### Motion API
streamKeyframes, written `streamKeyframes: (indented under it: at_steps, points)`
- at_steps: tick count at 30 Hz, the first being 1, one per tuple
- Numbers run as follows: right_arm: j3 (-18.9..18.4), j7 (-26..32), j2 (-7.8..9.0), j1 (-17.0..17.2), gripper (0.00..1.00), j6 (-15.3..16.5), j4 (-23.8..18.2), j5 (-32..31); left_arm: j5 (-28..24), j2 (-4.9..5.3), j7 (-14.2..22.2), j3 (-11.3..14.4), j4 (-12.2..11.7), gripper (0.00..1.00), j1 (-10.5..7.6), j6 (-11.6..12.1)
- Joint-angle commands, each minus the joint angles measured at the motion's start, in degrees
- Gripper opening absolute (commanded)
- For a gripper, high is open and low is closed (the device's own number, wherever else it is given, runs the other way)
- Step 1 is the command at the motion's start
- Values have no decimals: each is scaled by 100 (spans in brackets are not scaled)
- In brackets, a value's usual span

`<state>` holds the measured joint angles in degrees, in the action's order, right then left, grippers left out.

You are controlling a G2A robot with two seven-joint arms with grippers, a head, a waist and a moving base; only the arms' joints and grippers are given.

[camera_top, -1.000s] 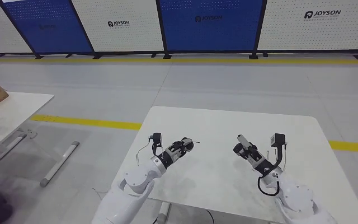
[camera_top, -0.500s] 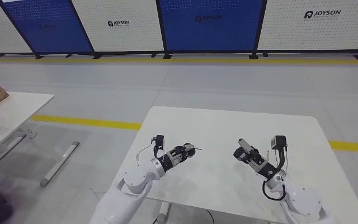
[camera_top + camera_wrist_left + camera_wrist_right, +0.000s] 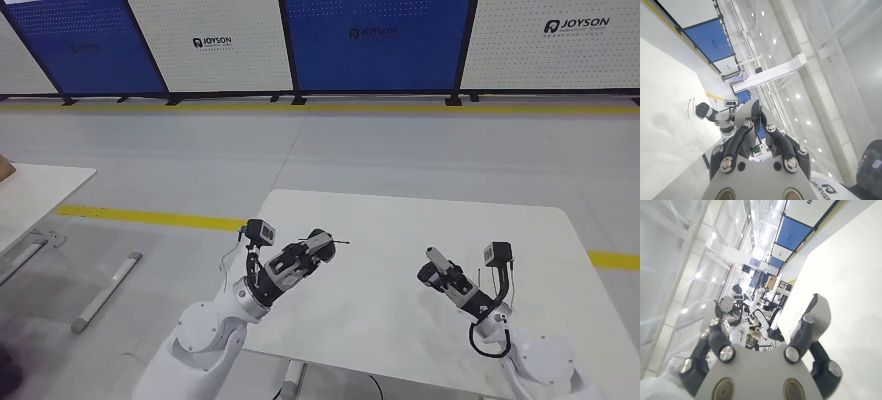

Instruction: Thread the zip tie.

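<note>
Black plastic, whisker-thin: the zip tie (image 3: pixel 752 118) sits pinched in the left gripper (image 3: pixel 320 241), which is clamped tight on it above the table (image 3: pixel 400 220) near its nine o'clock edge. The right gripper (image 3: pixel 433 262) hangs at the left one's three o'clock, well apart, fingers spread and empty. I'd worry that the floppy strap twists or slips in so small a pinch, and then the tip would miss the head.

Black zip tie (image 3: pixel 751 118) pinched crosswise between the closed fingers of the left gripper (image 3: pixel 757 119). At three o'clock from it, farther off, right gripper (image 3: pixel 701 110) over the white table (image 3: pixel 668 85); two loose ties (image 3: pixel 691 108) lying flat just beside it.
</note>
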<state>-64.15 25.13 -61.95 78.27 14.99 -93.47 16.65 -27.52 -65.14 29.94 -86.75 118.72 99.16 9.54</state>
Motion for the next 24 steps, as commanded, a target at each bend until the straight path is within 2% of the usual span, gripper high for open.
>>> streamKeyframes:
  at_steps: [1, 4, 6, 8, 12, 19, 22, 24]
  points:
    - [0, 0, 0, 0, 100, 0, 0, 0, 22, 7, -3, -58, 89, 0, 90, -3]
    - [0, 0, 0, 0, 100, 0, 0, 0, 176, 15, -26, -66, 64, 0, 156, -77]
    - [0, 0, 0, 0, 100, 0, 0, 0, 415, 20, -116, -12, -68, 0, 137, -272]
    - [0, 0, 0, 0, 100, 0, 0, 0, 580, 18, -208, 95, -195, 0, 40, -481]
    - [0, 0, 0, 0, 100, 0, 0, 0, 698, 6, -197, 384, -737, 0, -247, -739]
    - [0, 0, 0, 0, 100, 0, 0, 0, 1114, -39, -312, 952, -1767, 0, -816, -986]
    - [0, 0, 0, 0, 100, 0, 0, 0, 1084, -58, -286, 1106, -2055, 0, -968, -980]
    - [0, 0, 0, 0, 100, 0, 0, 0, 1009, -63, -246, 1143, -2151, 0, -1021, -956]
